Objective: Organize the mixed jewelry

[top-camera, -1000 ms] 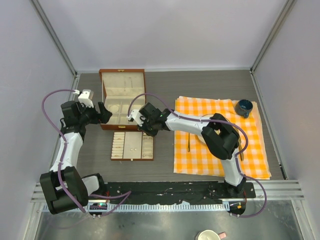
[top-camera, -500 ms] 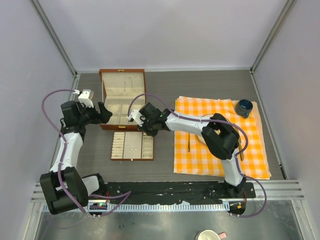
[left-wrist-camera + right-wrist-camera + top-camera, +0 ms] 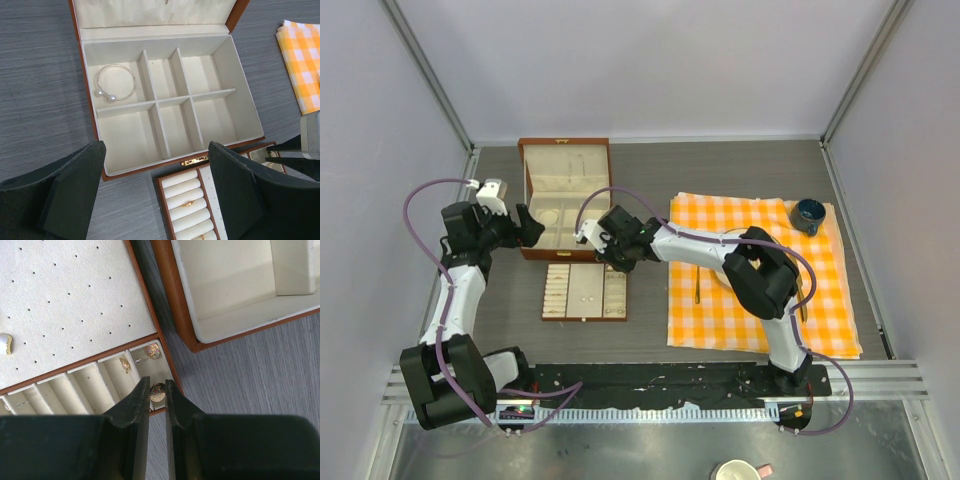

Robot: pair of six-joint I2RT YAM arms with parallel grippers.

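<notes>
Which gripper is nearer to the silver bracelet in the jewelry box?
Left. The left gripper hovers open at the left edge of the box, the bracelet just beyond in its far-left compartment. The right gripper is over the tray, past the opposite front corner.
</notes>
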